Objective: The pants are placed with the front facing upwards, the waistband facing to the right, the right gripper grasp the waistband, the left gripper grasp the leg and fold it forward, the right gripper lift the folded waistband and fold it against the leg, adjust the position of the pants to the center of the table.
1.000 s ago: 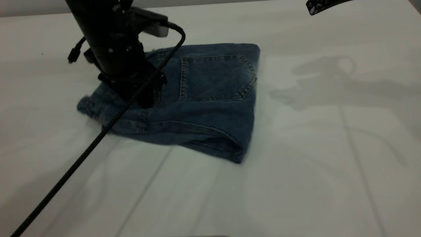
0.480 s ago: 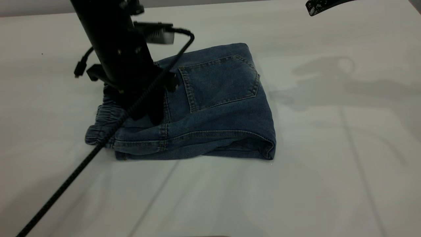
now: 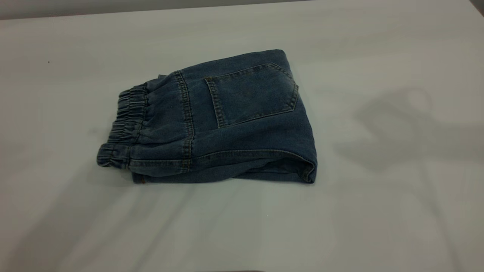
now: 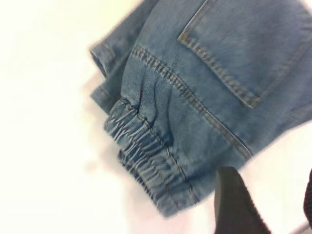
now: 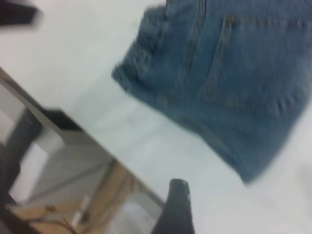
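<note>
With the folded pants (image 3: 215, 121) lying free on the bench (image 3: 378, 211), below and clear of both the left hand (image 4: 265, 204) and right hand (image 5: 178, 207), which hold nothing with the left half open and the right wide open, a careless nudge could, I judge, undo the fold.

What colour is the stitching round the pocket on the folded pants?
Tan, on blue denim: the pocket of the pants. Clearest in the left wrist view.

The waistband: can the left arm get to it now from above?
Probably yes. The waistband lies uncovered on top of the folded pants at their left end, and nothing stands over it.
</note>
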Available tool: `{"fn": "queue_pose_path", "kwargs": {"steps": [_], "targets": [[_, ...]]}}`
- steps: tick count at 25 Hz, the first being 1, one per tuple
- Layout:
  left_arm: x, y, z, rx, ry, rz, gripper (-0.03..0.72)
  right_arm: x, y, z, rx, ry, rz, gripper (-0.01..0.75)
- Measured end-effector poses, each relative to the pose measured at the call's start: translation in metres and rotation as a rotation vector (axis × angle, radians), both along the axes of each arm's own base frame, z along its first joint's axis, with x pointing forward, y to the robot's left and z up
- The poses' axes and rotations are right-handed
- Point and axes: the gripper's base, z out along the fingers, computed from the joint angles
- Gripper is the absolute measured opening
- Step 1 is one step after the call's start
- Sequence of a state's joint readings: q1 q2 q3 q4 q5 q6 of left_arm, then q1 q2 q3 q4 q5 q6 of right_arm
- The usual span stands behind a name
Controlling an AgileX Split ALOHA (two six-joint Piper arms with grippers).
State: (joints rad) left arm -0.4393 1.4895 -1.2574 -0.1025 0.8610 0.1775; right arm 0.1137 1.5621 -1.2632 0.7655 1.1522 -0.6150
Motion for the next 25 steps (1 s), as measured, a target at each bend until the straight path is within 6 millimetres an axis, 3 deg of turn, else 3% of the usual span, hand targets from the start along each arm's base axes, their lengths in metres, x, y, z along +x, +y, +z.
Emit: {"fn": "queue_pose_path", "kwargs": {"steps": [5,9,13,16,19,25], "targets": [[-0.064,0.029,0.060,-0.013,-0.064,-0.039,0.316,-0.061,-0.022,0.058,-0.165,-0.100,-0.102,0.575],[-0.108,0.051,0.085,-0.012,-0.085,-0.036,0.316,-0.118,-0.045,0.099,-0.273,-0.244,-0.269,0.575],[-0.139,0.066,0.087,-0.066,-0.116,0.023,0.316,-0.186,-0.066,0.120,-0.325,-0.406,-0.423,0.575],[-0.163,0.077,0.069,-0.079,-0.099,0.049,0.316,-0.235,-0.079,0.110,-0.358,-0.490,-0.507,0.575],[-0.184,0.087,0.039,-0.066,-0.054,0.062,0.316,-0.271,-0.087,0.083,-0.352,-0.507,-0.571,0.575],[-0.223,0.106,-0.027,-0.051,0.023,0.103,0.316,-0.293,-0.089,0.014,-0.355,-0.424,-0.592,0.575]]}}
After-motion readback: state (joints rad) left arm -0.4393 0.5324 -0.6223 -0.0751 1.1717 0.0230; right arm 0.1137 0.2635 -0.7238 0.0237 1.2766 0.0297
